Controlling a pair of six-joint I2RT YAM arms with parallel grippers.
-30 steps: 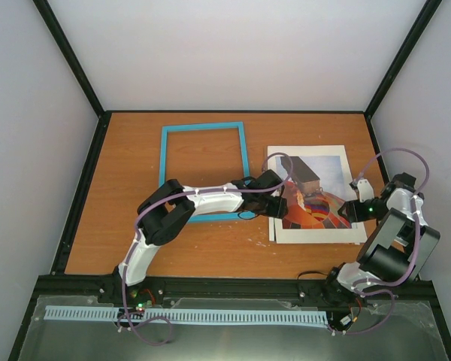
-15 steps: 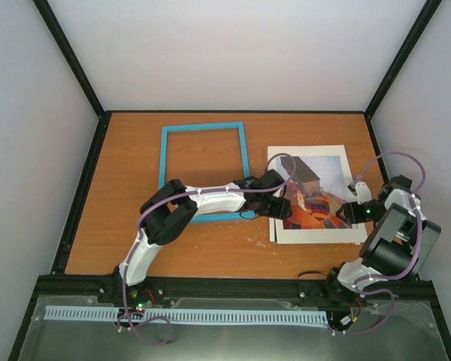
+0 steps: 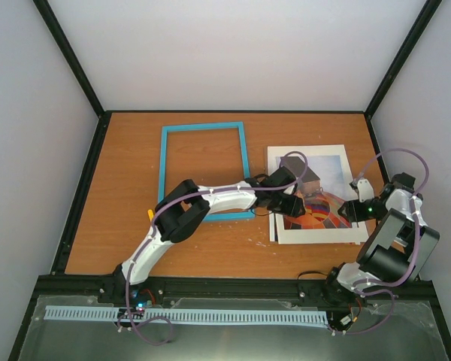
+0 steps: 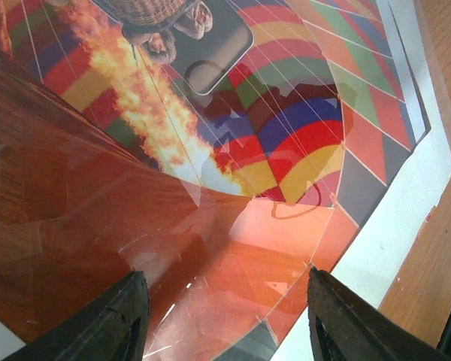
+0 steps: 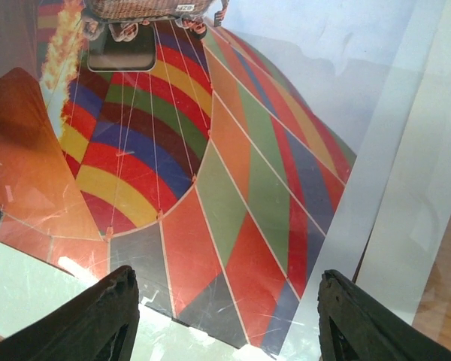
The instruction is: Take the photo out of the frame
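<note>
Wood table (image 3: 120, 248), grey walls. Left pincer (image 4: 225, 273) open, nothing gripped; it's slid further right over the photo (image 3: 327, 169). Right pincer (image 5: 227, 272) open too, over the photo's right side. Photo lies flat just beside the empty frame (image 3: 203, 126), so removal looks done.

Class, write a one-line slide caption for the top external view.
Left arm and right arm reach over the photo, lying beside the empty blue frame on the table.

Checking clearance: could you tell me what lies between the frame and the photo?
In the top view, bare table separates frame from photo; lower down the left arm bridges that gap.
</note>
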